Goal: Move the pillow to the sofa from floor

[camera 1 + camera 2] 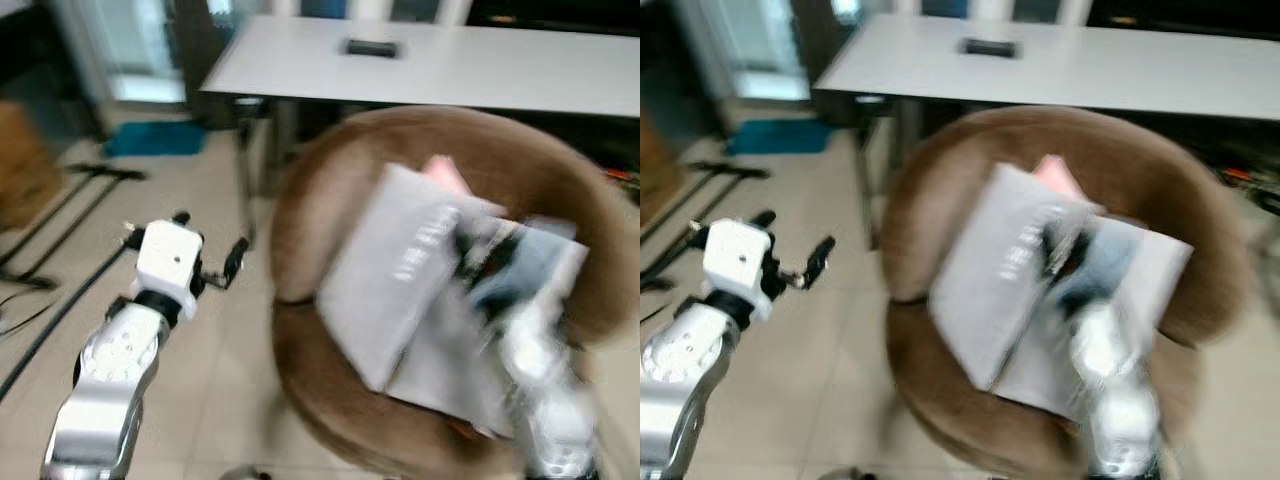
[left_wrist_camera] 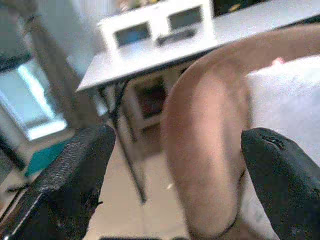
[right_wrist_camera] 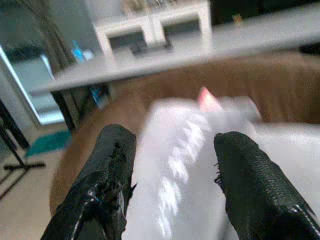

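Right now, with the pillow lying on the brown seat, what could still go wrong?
The grey pillow leans tilted against the backrest of the round brown chair, so it might slide down. The right gripper, fingers open, hovers right over the pillow and could snag it when pulling back. The left gripper, open, hangs beside the chair, well short of the table leg.

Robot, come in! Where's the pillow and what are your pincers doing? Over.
Left pincer open, held over the floor beside the sofa. Right pincer open, over the pillow. Pillow lies on the sofa seat. Nothing blocking.
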Robot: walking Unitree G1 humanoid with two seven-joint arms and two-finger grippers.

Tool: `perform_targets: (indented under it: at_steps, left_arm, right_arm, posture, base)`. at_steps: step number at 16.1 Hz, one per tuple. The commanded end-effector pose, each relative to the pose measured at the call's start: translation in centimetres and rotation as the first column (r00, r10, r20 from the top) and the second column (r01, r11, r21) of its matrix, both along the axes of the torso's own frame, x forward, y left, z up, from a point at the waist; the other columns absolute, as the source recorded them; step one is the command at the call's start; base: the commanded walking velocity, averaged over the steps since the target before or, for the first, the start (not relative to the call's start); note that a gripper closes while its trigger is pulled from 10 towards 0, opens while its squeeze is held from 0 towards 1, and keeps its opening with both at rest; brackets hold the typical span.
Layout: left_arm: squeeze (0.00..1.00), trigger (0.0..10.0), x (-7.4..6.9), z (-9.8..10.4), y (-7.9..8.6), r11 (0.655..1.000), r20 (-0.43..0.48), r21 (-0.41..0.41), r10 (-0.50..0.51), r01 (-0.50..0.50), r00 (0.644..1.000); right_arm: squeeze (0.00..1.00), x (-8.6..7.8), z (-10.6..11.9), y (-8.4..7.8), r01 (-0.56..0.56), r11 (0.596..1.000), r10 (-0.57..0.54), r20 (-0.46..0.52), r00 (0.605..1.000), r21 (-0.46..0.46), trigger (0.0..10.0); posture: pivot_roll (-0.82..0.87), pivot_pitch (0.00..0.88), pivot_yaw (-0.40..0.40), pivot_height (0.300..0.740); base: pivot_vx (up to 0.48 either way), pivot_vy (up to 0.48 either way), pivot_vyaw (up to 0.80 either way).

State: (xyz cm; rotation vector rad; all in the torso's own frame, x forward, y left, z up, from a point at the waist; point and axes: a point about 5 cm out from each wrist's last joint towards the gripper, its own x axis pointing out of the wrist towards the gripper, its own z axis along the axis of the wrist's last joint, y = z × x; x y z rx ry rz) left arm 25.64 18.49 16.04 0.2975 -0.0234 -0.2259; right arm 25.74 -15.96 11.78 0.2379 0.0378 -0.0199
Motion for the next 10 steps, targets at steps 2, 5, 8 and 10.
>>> perform_targets:
  at_steps: [2, 5, 8, 10]
  left_arm:
    - [0.00, 10.0, 0.1, -0.1, -0.2, 1.000, 0.007, 0.012, 0.001, -0.001, 1.000]
    - [0.00, 10.0, 0.3, 0.1, -0.1, 0.999, 0.025, 0.033, 0.016, -0.017, 1.000]
    - [0.00, 10.0, 0.0, -0.6, 0.2, 0.997, 0.010, 0.068, 0.026, -0.026, 1.000]
    - [0.00, 10.0, 0.0, -1.0, 0.3, 0.996, 0.006, 0.090, 0.024, -0.025, 1.000]
  right_arm:
    - [0.00, -0.4, 1.6, -0.8, 0.043, 0.999, -0.043, 0.033, 0.999, -0.008, 10.0]
    - [0.00, -0.5, 3.4, -1.5, 0.074, 0.997, -0.073, 0.040, 0.997, -0.025, 10.0]
    - [0.00, -0.1, 2.5, -2.3, 0.130, 0.988, -0.132, -0.023, 0.991, -0.078, 10.0]
    - [0.00, 0.0, 1.2, -3.2, 0.186, 0.976, -0.197, -0.088, 0.976, -0.117, 10.0]
  posture:
    - [0.00, 0.000, 0.027, 0.740]
    - [0.00, 0.000, 0.021, 0.740]
    - [0.01, 0.000, 0.008, 0.740]
    - [0.01, 0.000, 0.008, 0.740]
  base:
    - [0.000, -0.371, -0.80]
    - [0.000, -0.372, -0.80]
    - [0.000, -0.374, -0.80]
    - [0.000, -0.369, -0.80]
